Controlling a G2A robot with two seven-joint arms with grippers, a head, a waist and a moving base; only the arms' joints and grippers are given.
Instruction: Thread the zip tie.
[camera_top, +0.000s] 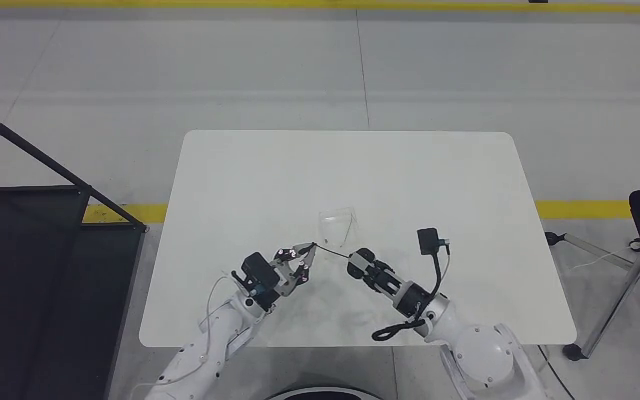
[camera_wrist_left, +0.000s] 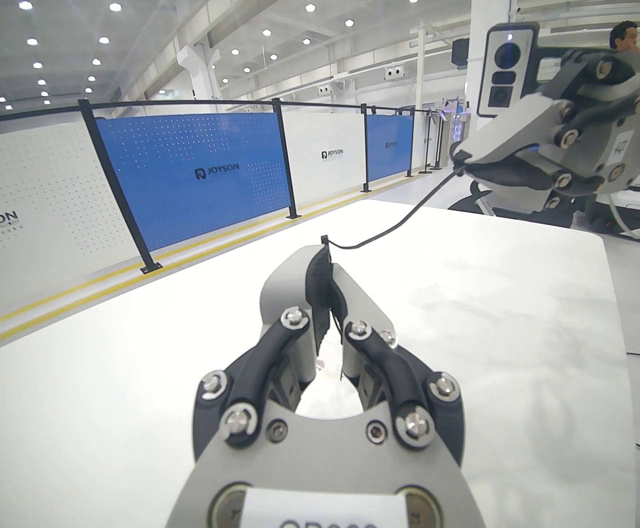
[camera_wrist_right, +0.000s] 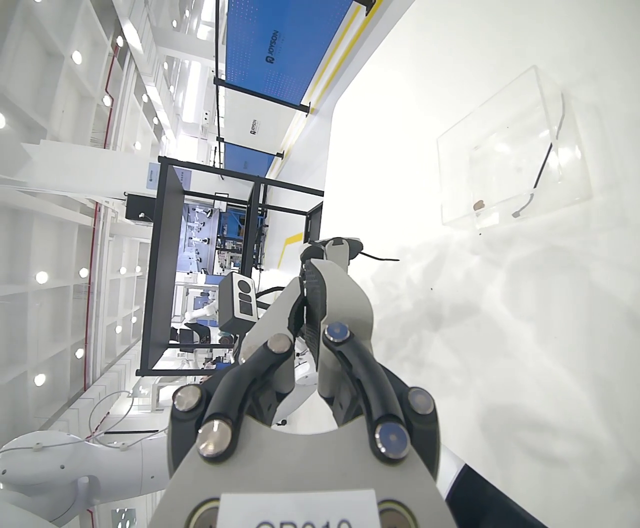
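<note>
The left gripper (camera_top: 305, 254) and the right gripper (camera_top: 355, 262) sit tip toward tip in the lower middle of the top view, near the front edge of the white tabletop (camera_top: 250, 180); the black zip tie (camera_top: 332, 252) spans the short gap between them as a thin dark line, raised off the surface.

In the left wrist view the left gripper (camera_wrist_left: 325, 260) has its ribbed pads pressed together on one end of the zip tie (camera_wrist_left: 400, 222), a small black stub showing just past the fingertips; from there the strap sags in a shallow curve, then rises to the right gripper (camera_wrist_left: 462, 162), whose tips are pinched closed on the other end; under the strap lies bare tabletop (camera_wrist_left: 450, 300).

In the right wrist view the right gripper (camera_wrist_right: 311, 272) shows its fingers drawn together; the tip of the left gripper (camera_wrist_right: 337, 246) is beyond it, across a short but clear gap; a short length of the zip tie (camera_wrist_right: 381, 258) juts out sideways from that spot, over the tabletop (camera_wrist_right: 500, 350).

A clear box (camera_top: 338, 226) stands just above the two grippers in the top view, near the middle of the tabletop and apart from both; through its transparent wall (camera_wrist_right: 500, 130) a second zip tie (camera_wrist_right: 544, 162) can be seen lying inside, bent near one end, with a small brown speck (camera_wrist_right: 478, 204) beside it; what the speck is cannot be told.
</note>
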